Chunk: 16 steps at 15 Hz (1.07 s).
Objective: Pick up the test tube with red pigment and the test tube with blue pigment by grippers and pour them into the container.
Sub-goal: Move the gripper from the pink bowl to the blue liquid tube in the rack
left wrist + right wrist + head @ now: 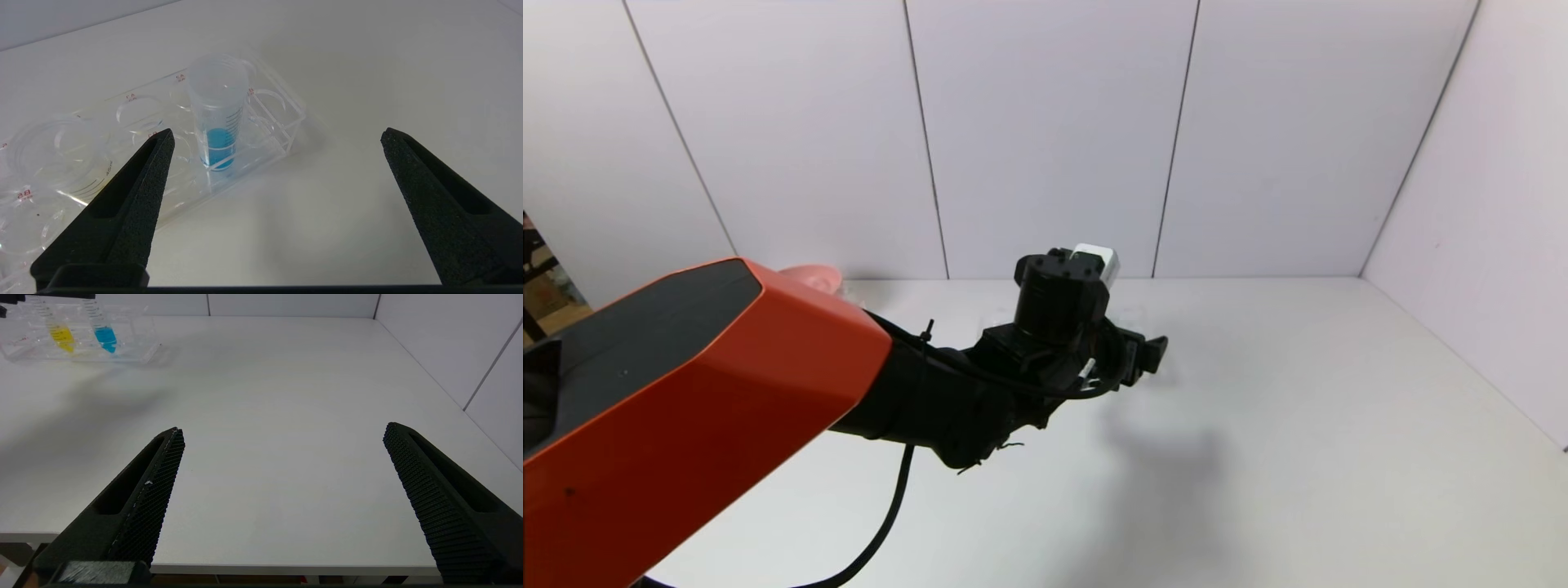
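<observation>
Left gripper [276,136] is held spread wide short of the blue tube [218,118], which stands upright in the clear rack [282,122]. Right gripper [282,433] is parked above the table, likewise spread.

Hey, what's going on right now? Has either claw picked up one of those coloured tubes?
Left gripper open, empty, hovering short of the rack. Blue tube upright in the rack, untouched. Right gripper open, empty, raised at the table's near edge. Nothing between left fingers and blue tube.
</observation>
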Available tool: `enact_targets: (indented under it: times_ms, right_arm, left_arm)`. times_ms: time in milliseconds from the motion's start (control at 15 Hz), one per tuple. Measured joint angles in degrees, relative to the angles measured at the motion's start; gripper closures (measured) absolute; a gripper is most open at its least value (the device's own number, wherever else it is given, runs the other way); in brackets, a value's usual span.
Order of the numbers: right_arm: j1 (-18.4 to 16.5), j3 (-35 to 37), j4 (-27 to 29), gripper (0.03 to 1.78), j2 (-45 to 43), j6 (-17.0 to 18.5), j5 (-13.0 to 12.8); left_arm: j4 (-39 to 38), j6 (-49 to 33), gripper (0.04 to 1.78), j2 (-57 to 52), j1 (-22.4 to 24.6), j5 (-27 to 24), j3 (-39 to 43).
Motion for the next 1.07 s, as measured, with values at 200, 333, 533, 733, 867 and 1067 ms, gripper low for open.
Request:
enact_targets:
  times_ms: [200, 333, 533, 733, 867, 1067]
  right_arm:
    - [0.0, 0.0, 0.0, 0.04, 0.0, 0.0, 0.0]
    - [0.0, 0.0, 0.0, 0.04, 0.0, 0.0, 0.0]
    - [0.0, 0.0, 0.0, 0.04, 0.0, 0.0, 0.0]
    - [0.0, 0.0, 0.0, 0.04, 0.0, 0.0, 0.0]
    - [0.0, 0.0, 0.0, 0.04, 0.0, 0.0, 0.0]
    - [0.0, 0.0, 0.0, 0.04, 0.0, 0.0, 0.0]
  left_arm:
    - [2.3, 0.0, 0.06, 3.2, 0.0, 1.6, -5.1]
    - [2.9, 0.0, 0.06, 5.5, 0.0, 3.7, -8.6]
    - [3.2, 0.7, 0.06, 8.8, 0.1, 7.7, -12.4]
    - [3.3, 0.6, 0.06, 10.3, 0.1, 8.0, -13.4]
    - [2.9, 0.7, 0.06, 10.8, 0.1, 8.1, -13.7]
    - [2.8, 0.8, 0.06, 11.0, 0.1, 8.3, -13.7]
